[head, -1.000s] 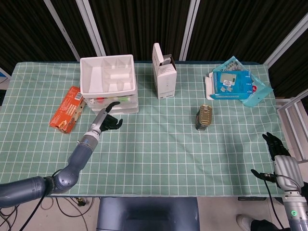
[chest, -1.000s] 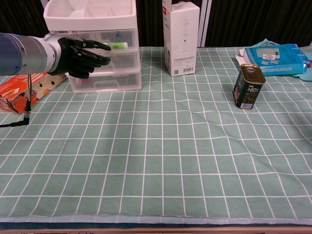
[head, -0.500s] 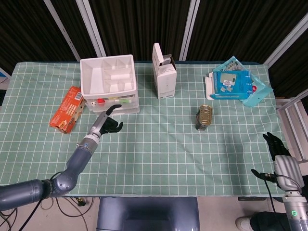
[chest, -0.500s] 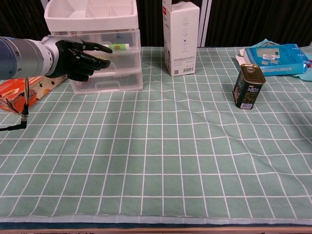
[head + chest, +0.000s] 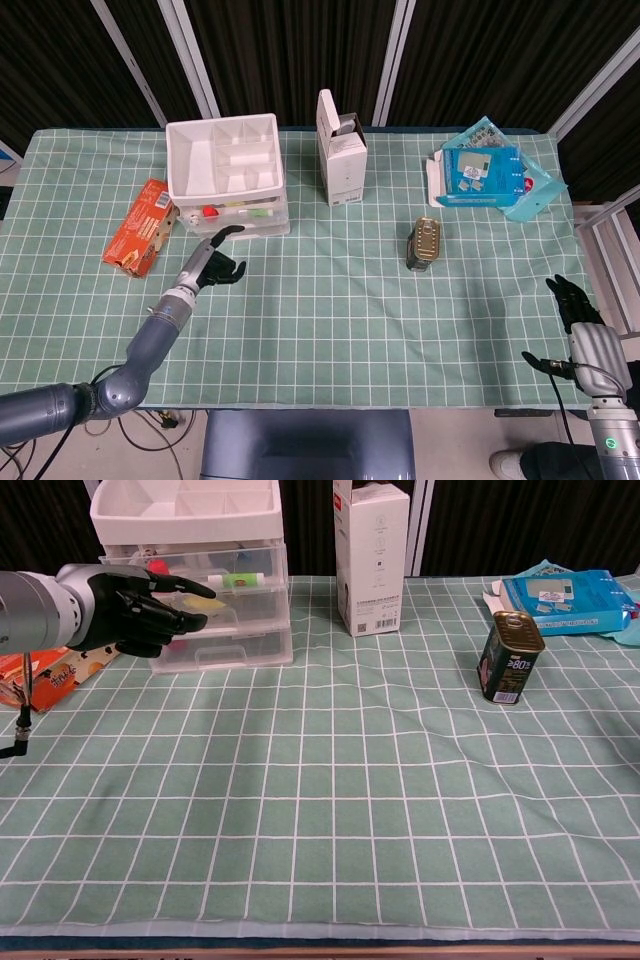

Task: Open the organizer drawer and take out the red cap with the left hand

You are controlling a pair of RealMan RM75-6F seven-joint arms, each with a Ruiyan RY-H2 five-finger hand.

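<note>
I am holding my left hand [image 5: 135, 605] empty, fingers loosely curled, before the white organizer [image 5: 226, 172]; its top drawer [image 5: 215, 580] is shut, the red cap [image 5: 208, 211] lying inside. Orange packet [image 5: 140, 227] lying beside; white carton [image 5: 341, 149], tin [image 5: 425, 244], blue packs [image 5: 487, 177] well apart. Right hand [image 5: 583, 322] is idling open at table's edge.
</note>
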